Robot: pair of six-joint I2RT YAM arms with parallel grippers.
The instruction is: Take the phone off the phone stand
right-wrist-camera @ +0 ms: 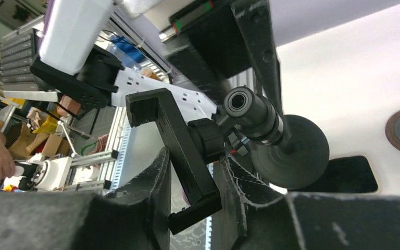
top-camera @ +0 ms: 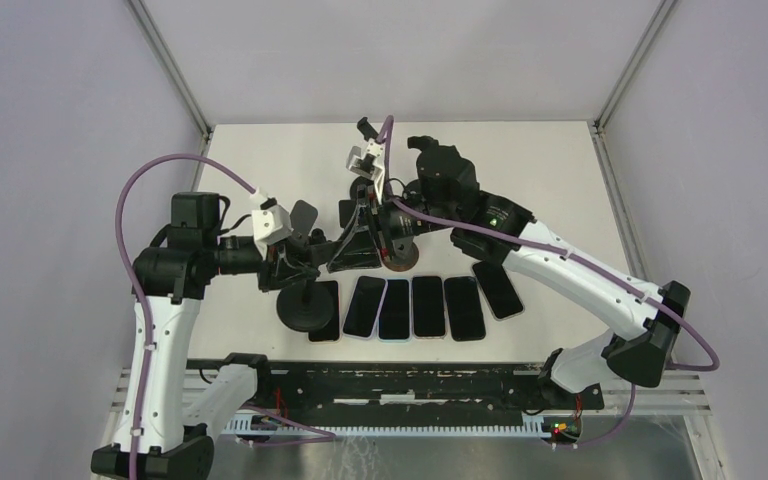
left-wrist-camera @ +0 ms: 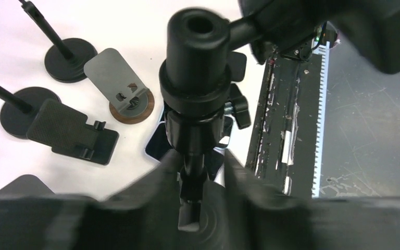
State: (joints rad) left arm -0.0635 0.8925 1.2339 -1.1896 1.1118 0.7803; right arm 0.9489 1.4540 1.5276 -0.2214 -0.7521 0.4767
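Left of centre in the overhead view, the phone stand (top-camera: 305,308) stood beside a flat row of phones (top-camera: 428,305), none visibly in it, while the left gripper (left-wrist-camera: 198,164) loosely straddled its pole (left-wrist-camera: 194,125) and the nearer right gripper (right-wrist-camera: 192,172) pinched its empty-looking clamp (right-wrist-camera: 156,120), slanting upper-left to lower-right.

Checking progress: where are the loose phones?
Top view: the phones lie flat in a row along the near edge of the table, right of a round black stand base.
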